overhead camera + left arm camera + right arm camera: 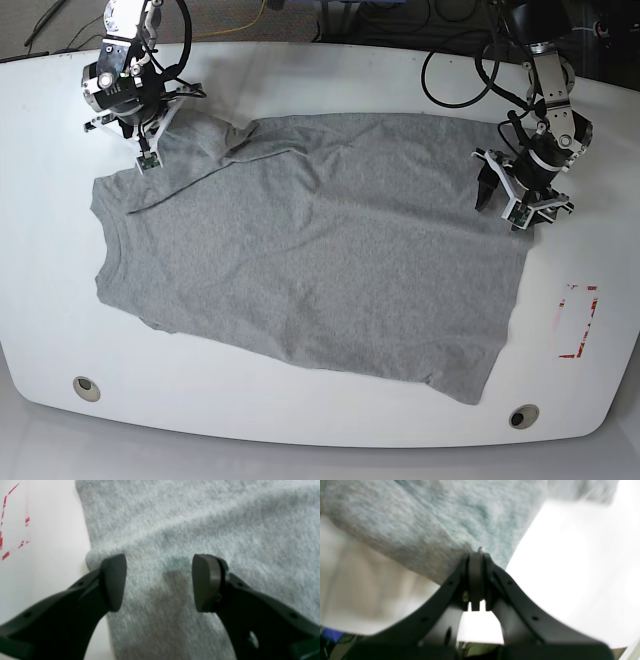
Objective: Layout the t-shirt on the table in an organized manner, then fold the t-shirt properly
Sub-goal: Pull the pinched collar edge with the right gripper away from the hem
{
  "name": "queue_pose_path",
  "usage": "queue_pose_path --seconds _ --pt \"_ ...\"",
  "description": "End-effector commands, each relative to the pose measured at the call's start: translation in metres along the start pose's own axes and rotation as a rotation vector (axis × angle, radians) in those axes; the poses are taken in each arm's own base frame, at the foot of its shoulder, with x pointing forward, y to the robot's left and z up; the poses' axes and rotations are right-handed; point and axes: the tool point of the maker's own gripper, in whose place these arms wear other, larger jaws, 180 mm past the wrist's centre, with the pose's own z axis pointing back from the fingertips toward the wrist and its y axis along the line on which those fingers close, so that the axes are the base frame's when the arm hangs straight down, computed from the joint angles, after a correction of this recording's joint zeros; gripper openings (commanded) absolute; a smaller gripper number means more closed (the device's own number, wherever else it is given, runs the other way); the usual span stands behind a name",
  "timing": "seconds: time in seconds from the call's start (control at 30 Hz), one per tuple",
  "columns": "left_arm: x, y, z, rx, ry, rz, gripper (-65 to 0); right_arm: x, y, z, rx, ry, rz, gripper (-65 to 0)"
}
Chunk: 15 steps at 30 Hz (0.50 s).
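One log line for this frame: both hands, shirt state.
left hand: open over t-shirt hem corner | right hand: shut on t-shirt sleeve | t-shirt: spread on table, wrinkled, unfolded

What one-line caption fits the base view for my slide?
Right gripper pinches the grey t-shirt at a sleeve edge while the open left gripper hovers at its hem on the table.

The heather-grey short-sleeved cotton t-shirt [310, 260] lies spread across the large glossy white tabletop with curved edges [300, 425], plain side up, no lettering visible. Its fabric is mostly flat with shallow diagonal wrinkles. One sleeve near the far left corner is bunched and lifted. The tabletop carries a red rectangular outline mark [578, 320] and two small round holes [86, 387].
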Motion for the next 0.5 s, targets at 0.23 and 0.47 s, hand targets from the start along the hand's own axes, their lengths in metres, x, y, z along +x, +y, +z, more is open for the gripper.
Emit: queue_pose_path --seconds 0.23,0.47 --pt "0.016 0.010 0.001 0.022 -0.052 -0.005 -26.2 -0.027 -0.007 0.006 -0.029 0.001 -0.129 -65.0" --pt "0.016 0.010 0.001 0.022 -0.052 -0.005 -26.2 -0.046 -0.024 0.011 -0.076 0.010 -0.169 -65.0"
